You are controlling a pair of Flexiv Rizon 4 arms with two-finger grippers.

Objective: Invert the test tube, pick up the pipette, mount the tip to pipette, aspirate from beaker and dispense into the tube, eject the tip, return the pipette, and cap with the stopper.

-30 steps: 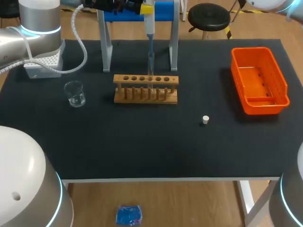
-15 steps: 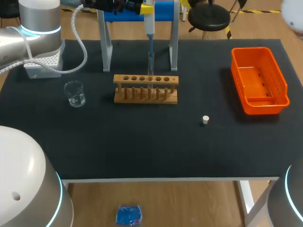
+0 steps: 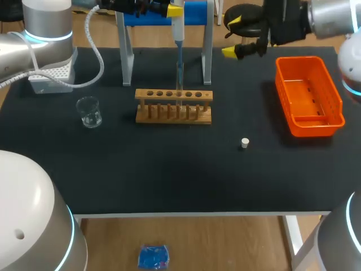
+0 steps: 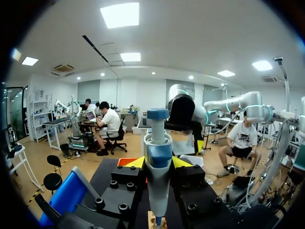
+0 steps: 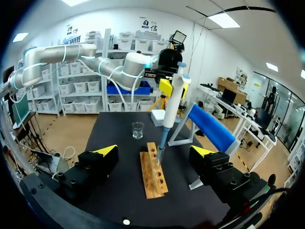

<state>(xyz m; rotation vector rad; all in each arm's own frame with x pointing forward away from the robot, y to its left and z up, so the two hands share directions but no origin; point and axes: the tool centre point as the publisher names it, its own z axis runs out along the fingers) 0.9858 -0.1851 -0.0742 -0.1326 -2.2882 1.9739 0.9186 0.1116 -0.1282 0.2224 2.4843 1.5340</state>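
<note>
Swinging in from the far right corner of the table, the right arm now shows in the head view where a second earlier only parts of it were in sight at the right edge. Its right gripper hangs above the table's far edge, between the pipette stand and the orange bin. Its yellow-tipped fingers are spread wide, holding and touching nothing. Nothing else on the table has shifted. The left gripper is closed on the upper body of the pipette, one finger on each side, holding it upright over the wooden rack. The pipette's tip points down into one of the rack's middle holes. The test tube cannot be told apart from the tip there, so how deep the tip sits is unclear. The beaker stands well to the left of the rack, and the white stopper lies alone on the mat nearer the robot, to the right. Judging by this layout, the dispensing step is in hand, and the right arm's arrival suggests preparation for a later step, possibly the capping. Ejecting the tip, returning the pipette and fitting the stopper all appear still to be done.
</note>
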